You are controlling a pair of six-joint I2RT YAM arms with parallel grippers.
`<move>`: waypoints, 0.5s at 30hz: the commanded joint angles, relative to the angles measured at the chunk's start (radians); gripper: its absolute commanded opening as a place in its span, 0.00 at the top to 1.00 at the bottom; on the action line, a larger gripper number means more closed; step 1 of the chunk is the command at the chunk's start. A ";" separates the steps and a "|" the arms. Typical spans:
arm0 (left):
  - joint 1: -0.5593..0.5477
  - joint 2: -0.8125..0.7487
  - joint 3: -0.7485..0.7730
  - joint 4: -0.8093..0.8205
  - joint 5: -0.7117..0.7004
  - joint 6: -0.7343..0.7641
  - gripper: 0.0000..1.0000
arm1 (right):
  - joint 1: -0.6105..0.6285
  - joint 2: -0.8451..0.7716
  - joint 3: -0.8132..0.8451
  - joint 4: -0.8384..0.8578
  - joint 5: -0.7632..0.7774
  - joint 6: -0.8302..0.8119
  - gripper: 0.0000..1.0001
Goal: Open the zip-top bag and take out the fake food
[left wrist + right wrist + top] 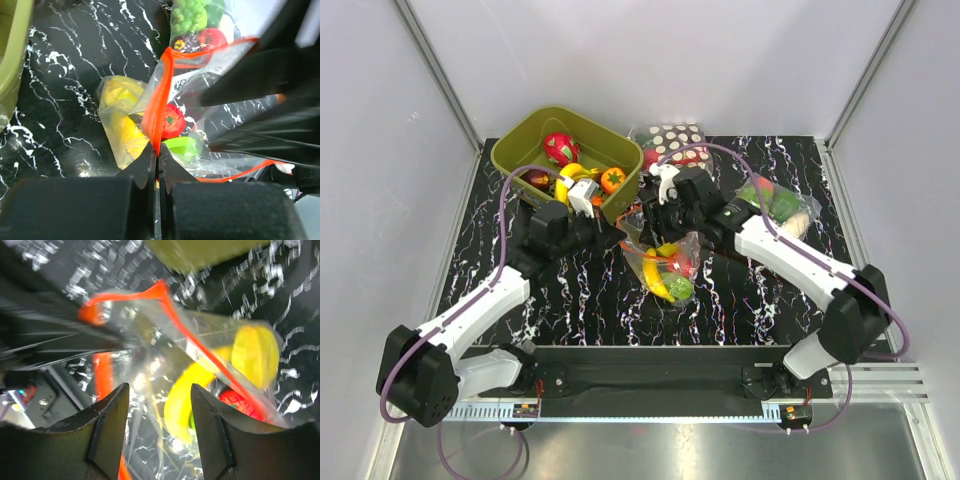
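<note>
bin (515,145) crowds bag (670,265) (rear), mat (590,300) open nearward

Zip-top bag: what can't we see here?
- Top external: left gripper and right gripper cover the zip-top bag mouth.
- Left wrist: right gripper hides the bag's right half.
- Right wrist: motion blur smears the zip strip; fake food count unreadable.

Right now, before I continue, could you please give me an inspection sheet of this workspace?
Surface: black white-veined table.
Job's things: zip-top bag mid-table, mouth partly open; banana, red fruit, green piece inside.
Clutter: green bin with dragon fruit toy; polka-dot bag; vegetable bag.
Grippers: left gripper shut on the orange zip strip; right gripper open, bag film between its fingers.
Cables: purple cables loop above both arms.
Surroundings: white walls, metal frame posts.
</note>
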 commanded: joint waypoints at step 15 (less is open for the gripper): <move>-0.016 0.051 0.002 0.115 0.102 0.043 1.00 | 0.047 0.263 0.082 -0.185 0.081 0.004 0.41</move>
